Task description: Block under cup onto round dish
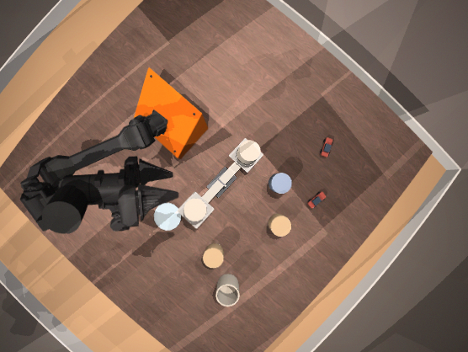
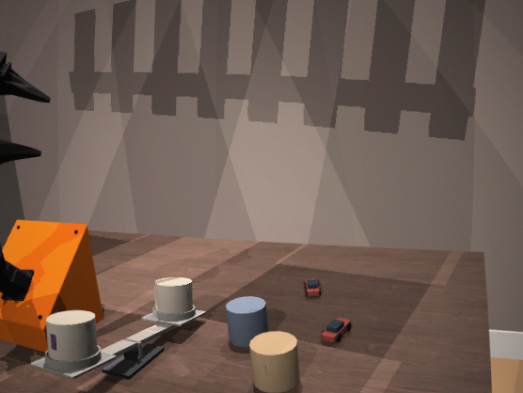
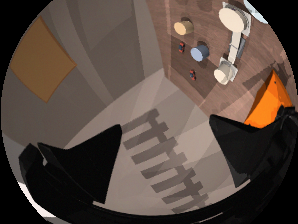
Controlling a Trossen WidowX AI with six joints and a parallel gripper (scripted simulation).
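Observation:
My gripper (image 1: 175,184) (image 2: 44,126) (image 3: 166,124) is open and empty, high above the floor left of the balance. Two white upside-down cups stand on the pans of the balance beam (image 1: 223,182) (image 2: 150,335). The first cup (image 1: 195,210) (image 2: 71,336) (image 3: 233,19) is beside the dish and has a narrow purple patch on its side in the exterior view. The other cup (image 1: 249,152) (image 2: 174,296) (image 3: 222,73) is at the far end. The beam's tilt is hard to tell. The pale blue round dish (image 1: 167,216) holds nothing visible. No separate block shows.
An orange wedge (image 1: 172,109) (image 2: 52,263) bears the arm's base. A blue cylinder (image 1: 280,184) (image 2: 246,322), two tan cylinders, one tan cylinder (image 1: 279,226) near the blue one and another tan cylinder (image 1: 213,256), a grey cup (image 1: 227,290) and two red cars stand around the balance.

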